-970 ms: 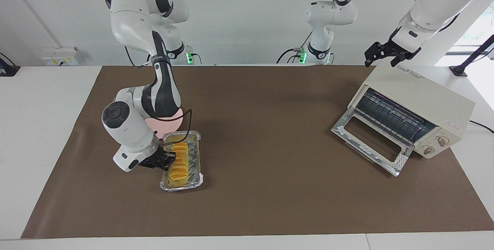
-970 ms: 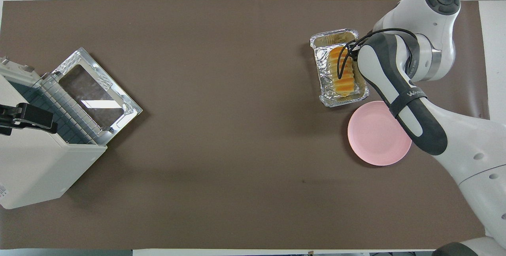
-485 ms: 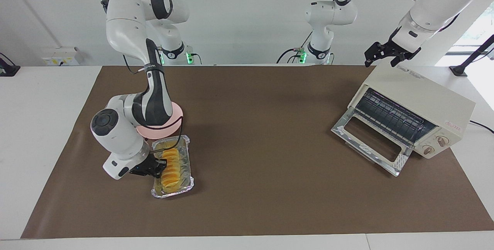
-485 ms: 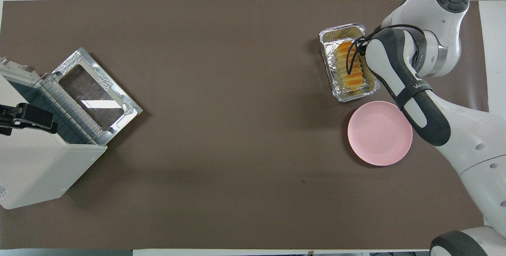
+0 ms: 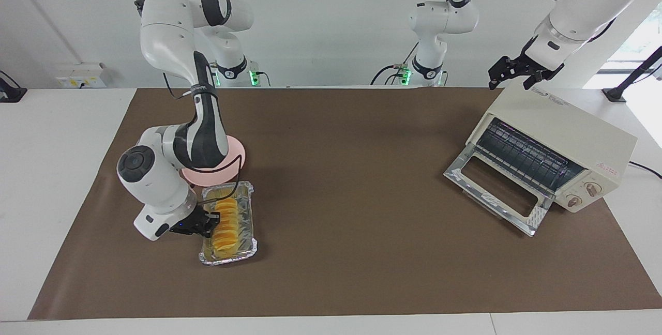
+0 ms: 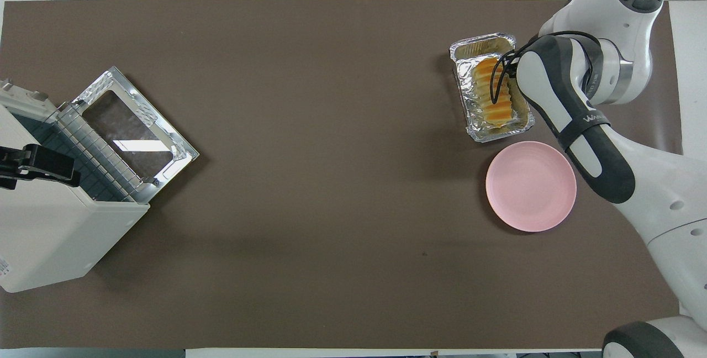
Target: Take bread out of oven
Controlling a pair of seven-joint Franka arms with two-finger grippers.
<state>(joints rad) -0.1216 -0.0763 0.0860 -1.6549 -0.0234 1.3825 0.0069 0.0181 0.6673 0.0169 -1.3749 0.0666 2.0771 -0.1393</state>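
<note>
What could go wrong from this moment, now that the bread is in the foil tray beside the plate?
1. The right gripper sits at the edge of the foil tray; light foil might bend or slide with it.
2. The bread is loose slices, so a tilt may spill them.
3. The oven door hangs open under the waiting left gripper; a careless move of that arm might strike it.

One camera looked from high across the table toward the robots; another looked steeply down from above the table. Both took in the whole brown paper mat (image 5: 362, 169) (image 6: 309, 126).
</note>
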